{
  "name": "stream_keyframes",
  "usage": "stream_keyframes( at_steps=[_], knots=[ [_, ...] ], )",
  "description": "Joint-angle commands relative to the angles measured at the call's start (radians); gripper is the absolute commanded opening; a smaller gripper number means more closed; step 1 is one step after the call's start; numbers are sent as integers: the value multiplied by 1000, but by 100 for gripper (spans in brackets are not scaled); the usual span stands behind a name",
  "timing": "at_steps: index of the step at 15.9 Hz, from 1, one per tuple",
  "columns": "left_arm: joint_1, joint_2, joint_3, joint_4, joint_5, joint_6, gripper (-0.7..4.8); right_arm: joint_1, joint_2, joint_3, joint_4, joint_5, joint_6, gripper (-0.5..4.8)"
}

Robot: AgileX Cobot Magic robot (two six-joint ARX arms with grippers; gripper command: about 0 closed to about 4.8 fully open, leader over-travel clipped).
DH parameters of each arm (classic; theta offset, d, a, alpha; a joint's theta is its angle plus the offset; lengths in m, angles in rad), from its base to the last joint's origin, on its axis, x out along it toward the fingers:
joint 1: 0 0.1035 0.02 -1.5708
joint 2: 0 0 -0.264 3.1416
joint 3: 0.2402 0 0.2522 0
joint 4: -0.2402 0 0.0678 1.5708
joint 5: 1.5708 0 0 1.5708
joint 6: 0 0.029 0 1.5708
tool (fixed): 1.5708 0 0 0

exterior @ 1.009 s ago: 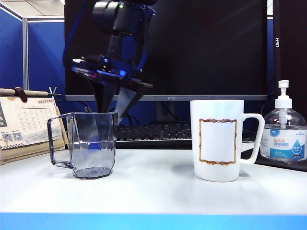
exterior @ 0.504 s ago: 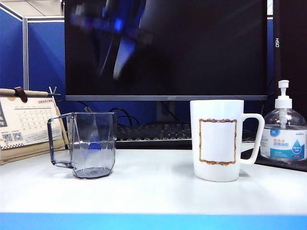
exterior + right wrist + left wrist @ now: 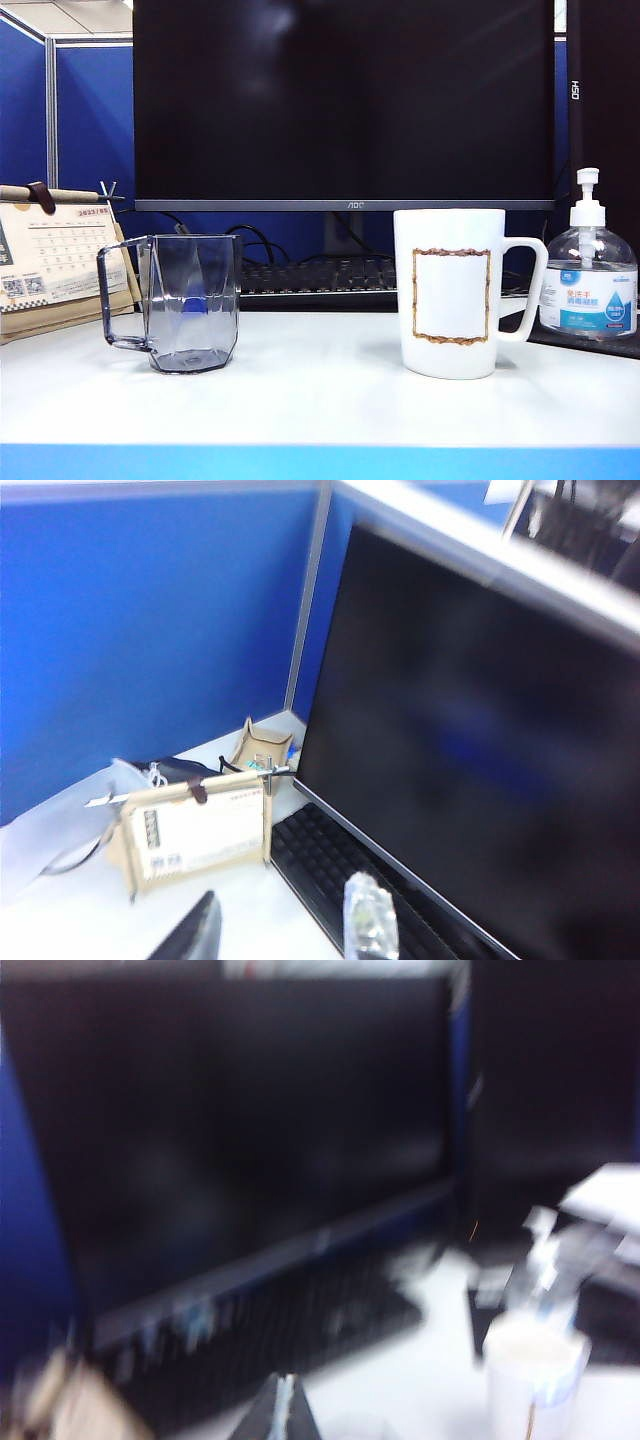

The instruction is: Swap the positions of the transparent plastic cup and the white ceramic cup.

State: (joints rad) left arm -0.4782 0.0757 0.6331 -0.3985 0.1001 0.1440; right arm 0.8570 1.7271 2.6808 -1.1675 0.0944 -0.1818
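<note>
Exterior view: the transparent plastic cup [image 3: 190,303] stands left on the white worktop [image 3: 320,395], the white ceramic cup [image 3: 447,292] right, well apart, with bare surface between and up to the near blue edge. Behind stand a monitor [image 3: 345,100], keyboard [image 3: 320,276], calendar [image 3: 55,258] far left and pump bottle [image 3: 588,270] just right of the white cup. The left tool [image 3: 281,1410] is clenched, empty; the right tool [image 3: 285,925] stands released.

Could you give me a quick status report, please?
Left gripper shut, right gripper open, both empty. Transparent plastic cup left, white ceramic cup right. Nothing between.
</note>
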Motion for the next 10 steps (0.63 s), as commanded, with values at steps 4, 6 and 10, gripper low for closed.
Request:
stream_keyframes(
  at_steps=[4,6,10],
  knots=[
    [0,-18,270,-52,79,55,-4,57,-308,-3,-184,2,0,138],
    [1,-18,426,-206,29,138,-4,56,-402,-10,-216,23,66,138],
    [0,-24,458,-513,-191,192,-4,54,-669,-254,-214,259,146,138]
  ],
)
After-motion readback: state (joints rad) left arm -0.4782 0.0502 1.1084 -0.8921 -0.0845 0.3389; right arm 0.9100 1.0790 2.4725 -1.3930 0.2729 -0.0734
